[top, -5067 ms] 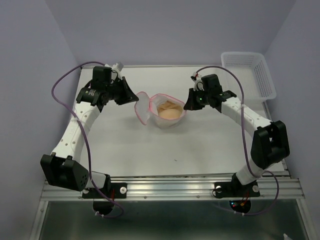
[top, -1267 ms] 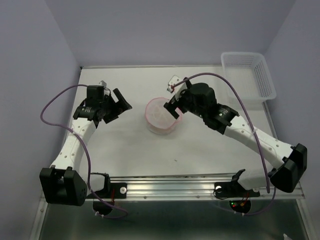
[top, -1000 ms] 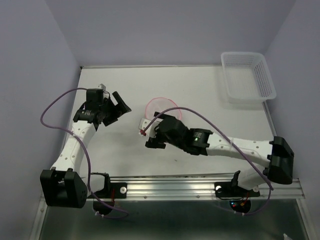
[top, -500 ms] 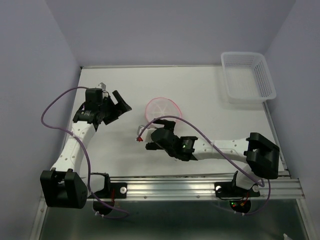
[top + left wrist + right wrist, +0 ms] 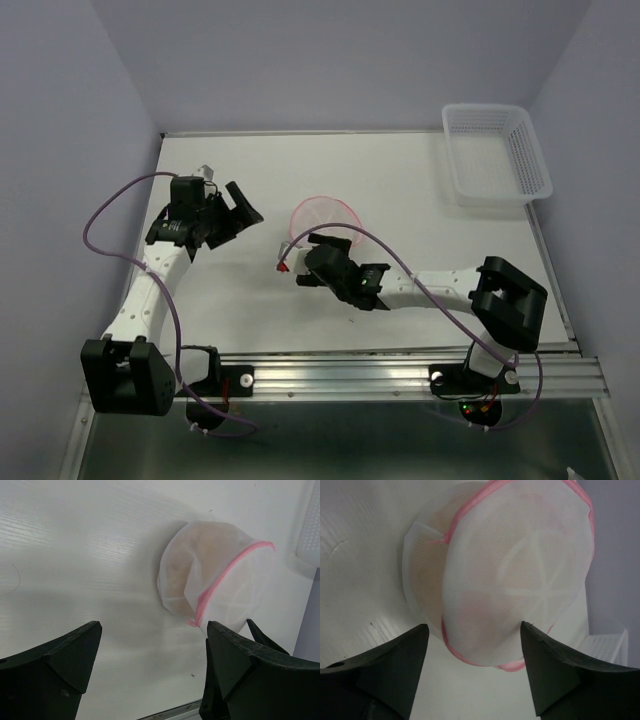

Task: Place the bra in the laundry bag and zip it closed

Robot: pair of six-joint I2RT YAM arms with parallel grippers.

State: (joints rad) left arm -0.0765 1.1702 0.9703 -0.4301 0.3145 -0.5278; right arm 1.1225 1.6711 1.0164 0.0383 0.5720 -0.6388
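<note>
The laundry bag (image 5: 326,218) is a white mesh dome with a pink zipper rim, lying mid-table. The bra (image 5: 427,585) shows as a beige mass through the mesh and is also seen in the left wrist view (image 5: 182,570). My right gripper (image 5: 312,248) sits just at the bag's near side, pointing at it. In its wrist view the right gripper (image 5: 473,626) stands open with the bag's (image 5: 520,565) lower edge between the tips, untouched. My left gripper (image 5: 245,212) hangs open left of the bag. In its own view the left gripper (image 5: 152,625) holds nothing, short of the bag (image 5: 220,580).
A white lattice basket (image 5: 497,155) stands at the back right corner, also seen in the right wrist view (image 5: 607,647). The right arm's elbow (image 5: 510,295) is folded near the front right. Purple cables loop over both arms.
The right arm swung from the right of the bag round to its near side and drew in toward it; its jaws have widened. The bag's flap now lies shut. The left arm shifted, came down and opened its gripper.
</note>
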